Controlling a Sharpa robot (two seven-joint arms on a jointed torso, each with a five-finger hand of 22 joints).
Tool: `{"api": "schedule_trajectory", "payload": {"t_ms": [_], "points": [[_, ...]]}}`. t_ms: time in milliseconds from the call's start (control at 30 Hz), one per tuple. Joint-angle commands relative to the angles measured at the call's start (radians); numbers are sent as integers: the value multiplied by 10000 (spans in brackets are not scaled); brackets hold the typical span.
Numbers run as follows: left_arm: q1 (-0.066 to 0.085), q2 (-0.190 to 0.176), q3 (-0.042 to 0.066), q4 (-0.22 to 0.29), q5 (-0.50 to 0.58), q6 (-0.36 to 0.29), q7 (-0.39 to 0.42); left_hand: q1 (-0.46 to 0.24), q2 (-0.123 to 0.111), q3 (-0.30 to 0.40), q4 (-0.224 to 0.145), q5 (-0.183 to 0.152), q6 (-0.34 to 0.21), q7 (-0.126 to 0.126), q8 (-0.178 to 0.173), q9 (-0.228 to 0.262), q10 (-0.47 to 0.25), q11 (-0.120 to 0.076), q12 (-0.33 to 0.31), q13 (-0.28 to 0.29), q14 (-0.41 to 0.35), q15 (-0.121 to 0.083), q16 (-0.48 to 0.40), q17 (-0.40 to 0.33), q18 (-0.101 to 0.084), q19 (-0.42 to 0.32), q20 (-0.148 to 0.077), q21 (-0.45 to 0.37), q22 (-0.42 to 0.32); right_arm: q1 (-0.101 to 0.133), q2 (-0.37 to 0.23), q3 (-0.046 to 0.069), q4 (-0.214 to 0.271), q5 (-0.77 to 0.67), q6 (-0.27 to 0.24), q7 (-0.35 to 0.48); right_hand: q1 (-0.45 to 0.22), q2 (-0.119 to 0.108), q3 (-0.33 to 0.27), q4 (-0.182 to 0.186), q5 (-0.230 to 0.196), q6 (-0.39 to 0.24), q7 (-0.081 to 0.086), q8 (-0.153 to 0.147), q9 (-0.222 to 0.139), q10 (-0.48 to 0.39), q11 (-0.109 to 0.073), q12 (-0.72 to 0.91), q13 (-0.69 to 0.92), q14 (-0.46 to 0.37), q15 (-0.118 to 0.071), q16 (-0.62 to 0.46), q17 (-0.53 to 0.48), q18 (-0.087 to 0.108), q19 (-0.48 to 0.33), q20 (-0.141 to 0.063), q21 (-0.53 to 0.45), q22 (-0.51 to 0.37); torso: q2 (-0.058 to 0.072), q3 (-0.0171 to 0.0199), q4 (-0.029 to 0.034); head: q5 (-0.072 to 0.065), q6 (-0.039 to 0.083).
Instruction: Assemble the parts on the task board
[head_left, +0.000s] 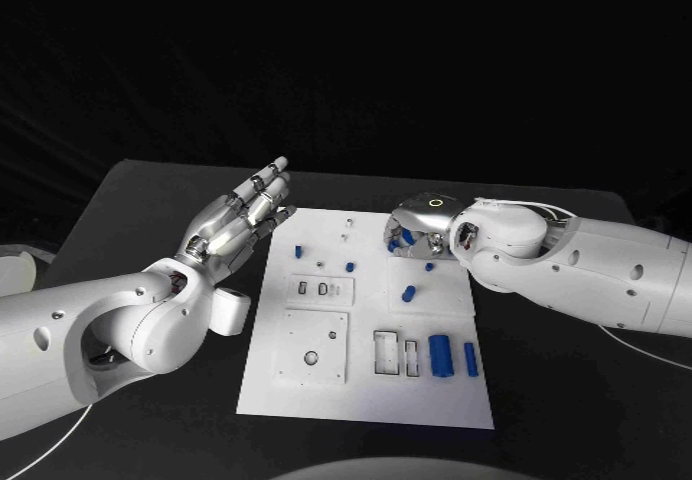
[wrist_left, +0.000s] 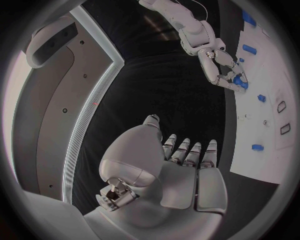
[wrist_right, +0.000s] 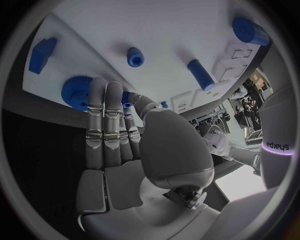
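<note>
I've got the task board (head_left: 368, 395) lying flat mid-table, and my left hand (head_left: 238, 220) is up off its left edge, palm open, fingers stretched out and close together, holding nothing. From the left wrist view that same hand (wrist_left: 181, 165) shows flat and bare over the black table (head_left: 577, 400).

My right hand (head_left: 418, 235) is down over the board's far right corner, fingers curled in around a small blue part beside a blue toothed gear (wrist_right: 78, 92). In the right wrist view the fingers (wrist_right: 103, 107) lie across the gear's edge with the thumb coming in from the other side; I can see contact, but I cannot tell for sure that the small part is properly gripped. The left wrist view shows blue between those fingers too (wrist_left: 236, 80).

Around it: a blue block (wrist_right: 42, 54) sits just beside the gear, a small blue peg (wrist_right: 135, 56) stands near the fingertips, and a short blue cylinder (wrist_right: 201, 75) lies a little further along. Nearer me, two blue cylinders (head_left: 441, 356) lie side by side next to the rectangular slots (head_left: 389, 352). The right forearm (head_left: 606, 270) covers the table beside the board's right edge.
</note>
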Motion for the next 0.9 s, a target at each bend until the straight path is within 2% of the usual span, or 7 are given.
{"api": "schedule_trajectory", "payload": {"t_ms": [33, 200, 333, 500, 700, 800, 900], "points": [[20, 36, -6, -13, -7, 253, 48, 112, -6, 58, 23, 66, 17, 65, 55, 14, 29, 64, 47, 11, 2, 69, 67, 14, 170, 39, 19, 54, 14, -28, 16, 4, -62, 91, -133, 178, 99, -78, 186, -37, 75, 189, -3, 122, 63, 254, -19, -57, -1, -88, 14, 65, 31, 18, -108, -10, 85, 70, -11, -7, -8, 6, -17], [20, 45, -12, -33, -6, 255, 37, 135, -4, 67, 23, 78, 62, 111, 64, 21, 38, 64, 59, 13, 9, 77, 73, 16, 167, 48, 21, 61, 17, -44, 20, 4, -90, 231, -488, 353, 269, -50, 470, -155, 11, 560, -36, 307, 222, 756, -126, -46, -1, -55, -3, 110, 87, 27, -168, -43, 233, 246, -15, -3, -9, 22, -20], [20, 16, -15, -32, -6, 257, 32, 152, -4, 74, 20, 92, 82, 143, 69, 24, 44, 65, 66, 14, 14, 81, 77, 18, 165, 55, 23, 66, 19, -46, 10, 4, -56, 358, -1093, 512, 414, -10, 641, -250, -208, 841, -16, 455, 367, 1215, -201, -56, -9, 65, -21, 181, 143, 20, -165, -66, 425, 437, -18, -8, -23, 66, -18], [19, -36, -18, -26, -6, 230, 13, 176, -10, 81, 16, 107, 115, 172, 75, 28, 58, 70, 85, 18, 26, 89, 85, 21, 163, 67, 25, 76, 23, 81, 19, 13, 80, 844, -1556, 558, 331, -36, 690, -162, -548, 928, 10, 498, 484, 1508, -173, -193, -29, 141, 10, 216, 189, 2, -205, -26, 582, 621, -21, -15, -9, 75, -42], [20, -62, -24, -55, -6, 185, 6, 191, -19, 82, 14, 108, 139, 186, 79, 32, 71, 72, 101, 22, 33, 101, 91, 23, 161, 74, 26, 82, 25, 442, 385, 53, -6, 1311, -1568, 375, 237, -67, 679, -63, -726, 887, 19, 471, 525, 1548, -149, -314, -38, 159, 33, 229, 215, 3, -236, 8, 624, 693, -17, -17, 13, 55, -35], [20, -45, -25, -79, -6, 172, 11, 197, -26, 81, 14, 107, 151, 189, 82, 33, 75, 71, 106, 22, 38, 105, 94, 25, 161, 78, 26, 85, 26, 531, 727, 81, -291, 1410, -1450, 323, 226, -86, 689, -44, -729, 838, 19, 440, 530, 1526, -133, -375, -42, 158, 43, 232, 225, 4, -252, 20, 635, 717, -15, -18, 35, 24, -44], [20, -24, -26, -102, -6, 164, 9, 197, -26, 81, 14, 107, 151, 189, 82, 33, 75, 71, 106, 22, 38, 105, 94, 25, 161, 78, 26, 85, 26, 580, 1223, 106, -800, 1524, -1298, 297, 224, -98, 703, -34, -713, 799, 27, 414, 533, 1507, -123, -423, -43, 153, 50, 235, 234, 5, -267, 28, 644, 737, 25, -19, 68, 2, -3]]}}
